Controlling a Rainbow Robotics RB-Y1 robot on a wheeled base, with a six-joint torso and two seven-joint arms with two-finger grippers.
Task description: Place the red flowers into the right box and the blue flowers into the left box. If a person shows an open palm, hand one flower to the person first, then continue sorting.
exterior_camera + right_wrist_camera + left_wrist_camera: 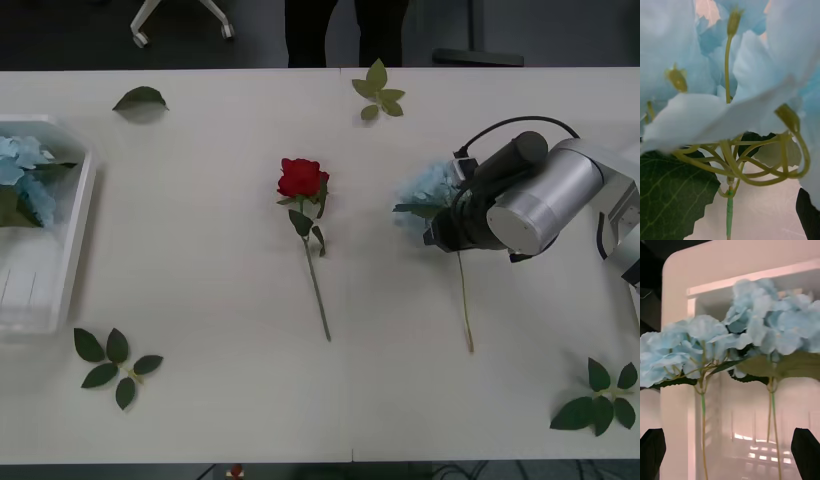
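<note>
Front view: the table (200, 300) carries one red rose (302, 178) at centre frame, its stem running down and slightly right. To its right lies a blue flower (422, 190), stem extending toward the lower edge of the frame. The right arm enters from the right edge, and the right gripper (440, 222) sits at the base of this flower's head; the fingers are hidden behind the wrist, so whether they grip the stem cannot be told.

Right wrist view: pale blue petals (696, 112), the branching green stalks beneath them and a dark leaf crowd the camera at very close range. One black fingertip (808, 213) shows at the lower right corner.

At the left edge of the front view, the left box (75, 240) holds blue flowers (25, 170) in its upper part.

Left wrist view: two blue heads (733, 337) lie side by side inside the white tray (677, 285), stems running down the frame. The left gripper (730, 453) stands wide apart, a black finger at each lower corner, holding nothing.

Loose leaf sprigs (112, 365) lie scattered near the table's corners.
</note>
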